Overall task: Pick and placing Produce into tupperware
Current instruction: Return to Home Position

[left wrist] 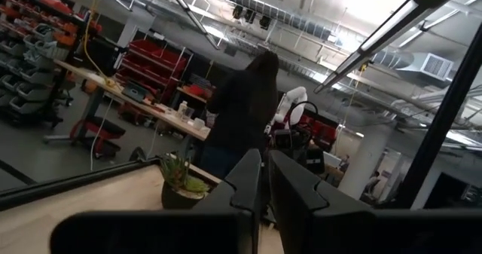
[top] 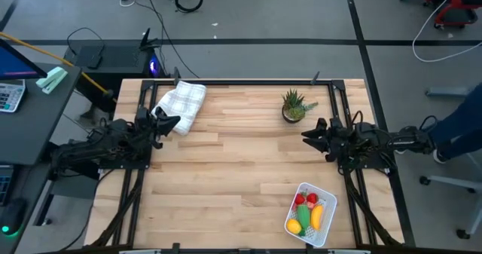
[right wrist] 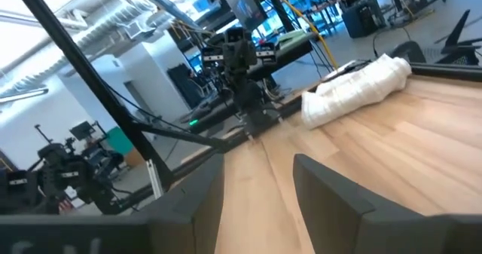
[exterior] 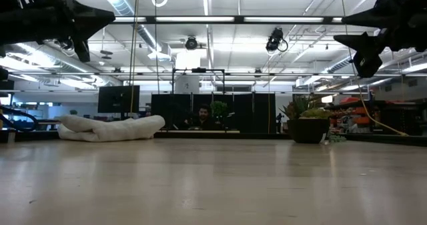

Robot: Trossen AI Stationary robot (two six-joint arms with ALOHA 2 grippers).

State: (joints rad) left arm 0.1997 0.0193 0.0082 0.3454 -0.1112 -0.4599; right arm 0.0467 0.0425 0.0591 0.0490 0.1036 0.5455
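step: homing | produce [top: 307, 212] lies inside white tupperware [top: 332, 203] by table [top: 241, 171] right edge | my left gripper [top: 172, 121] beside checked cloth [top: 183, 103], fingers together, empty | my right gripper [top: 307, 136] near potted plant [top: 294, 105], fingers apart, empty | advice: fold both arms high and slow, clear of plant and tupperware

We note a smooth, matt wooden desk [top: 241, 171], a soft white cloth [top: 183, 103] and a perforated plastic tupperware [top: 324, 194].
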